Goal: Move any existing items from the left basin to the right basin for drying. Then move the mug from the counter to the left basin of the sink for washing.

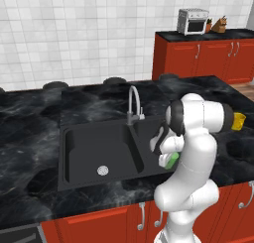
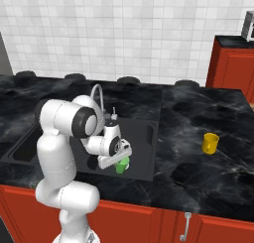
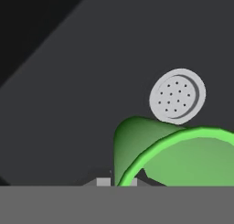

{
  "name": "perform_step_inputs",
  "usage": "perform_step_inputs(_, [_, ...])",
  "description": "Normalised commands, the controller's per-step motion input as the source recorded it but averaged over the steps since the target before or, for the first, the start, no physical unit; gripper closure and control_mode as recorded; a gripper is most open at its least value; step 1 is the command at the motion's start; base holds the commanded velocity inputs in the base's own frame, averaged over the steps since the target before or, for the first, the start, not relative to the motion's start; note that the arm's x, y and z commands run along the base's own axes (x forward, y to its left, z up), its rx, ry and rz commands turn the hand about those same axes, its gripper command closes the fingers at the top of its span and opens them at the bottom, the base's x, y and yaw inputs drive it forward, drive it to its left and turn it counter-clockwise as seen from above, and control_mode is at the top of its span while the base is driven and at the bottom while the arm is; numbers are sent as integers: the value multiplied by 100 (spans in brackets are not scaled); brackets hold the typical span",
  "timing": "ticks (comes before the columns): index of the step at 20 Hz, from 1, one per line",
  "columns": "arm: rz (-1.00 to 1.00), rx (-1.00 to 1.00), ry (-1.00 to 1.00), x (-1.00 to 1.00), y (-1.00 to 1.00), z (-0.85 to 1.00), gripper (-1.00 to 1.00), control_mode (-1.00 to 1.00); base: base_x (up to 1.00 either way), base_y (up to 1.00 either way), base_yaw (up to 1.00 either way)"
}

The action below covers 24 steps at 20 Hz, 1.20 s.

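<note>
The gripper (image 2: 120, 161) is clenched on the green cup (image 2: 122, 164), tilted off upright, inside the right basin (image 2: 149, 138). The left basin (image 1: 89, 152) holds nothing; the mug (image 2: 210, 143) stands upright near the counter's (image 2: 198, 113) right edge.

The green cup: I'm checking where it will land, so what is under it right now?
Under the green cup, held by the end effector, lies the dark floor of the right basin with its silver drain. The cup hides the floor directly beneath it.
</note>
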Motion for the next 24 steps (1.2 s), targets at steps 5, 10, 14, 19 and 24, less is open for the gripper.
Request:
perform_step_inputs(5, [2,0,0,9,4,-20,100,-100,0,0,0])
perform_step_inputs(10, [2,0,0,7,3,-19,100,-100,0,0,0])
perform_step_inputs(14, [2,1,0,5,1,-19,100,-100,0,0,0])
perform_step_inputs(19, [2,1,0,0,1,-17,-100,-100,0,0,0])
perform_step_inputs(24, [0,4,-9,-26,0,0,-100,-100,0,0,0])
